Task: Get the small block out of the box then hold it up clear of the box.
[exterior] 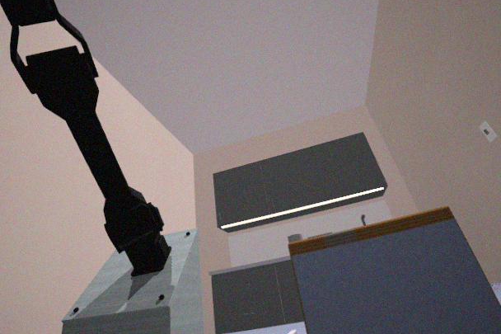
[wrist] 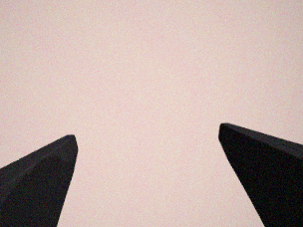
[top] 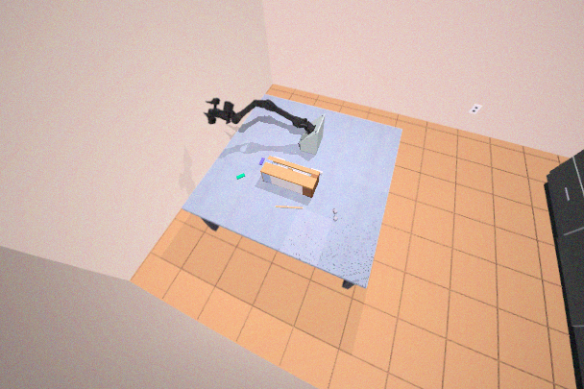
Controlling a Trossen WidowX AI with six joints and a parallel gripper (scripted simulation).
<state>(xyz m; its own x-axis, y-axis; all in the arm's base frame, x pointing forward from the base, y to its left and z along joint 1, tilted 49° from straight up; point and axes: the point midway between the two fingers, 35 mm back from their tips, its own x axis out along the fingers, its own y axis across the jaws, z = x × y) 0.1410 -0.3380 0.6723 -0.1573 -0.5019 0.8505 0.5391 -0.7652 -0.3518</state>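
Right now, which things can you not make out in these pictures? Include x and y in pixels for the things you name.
- Box (top: 289,177) interior, top view: its top board covers much of it; whether a block is inside, I cannot tell.
- Tool (top: 207,110) (wrist: 150,136), exterior view: cut off by the picture edge.
- Small pale item (top: 335,214), top view: too small to identify.

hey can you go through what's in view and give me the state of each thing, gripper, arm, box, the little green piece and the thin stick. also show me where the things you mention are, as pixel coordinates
gripper (top: 207,110) (wrist: 150,136): open, nothing between the fingers
arm (top: 265,106) (exterior: 95,143): raised, reaching away from the box
box (top: 289,176) (exterior: 395,279): standing on the table
green piece (top: 241,176): lying on the table
thin stick (top: 289,207): lying flat
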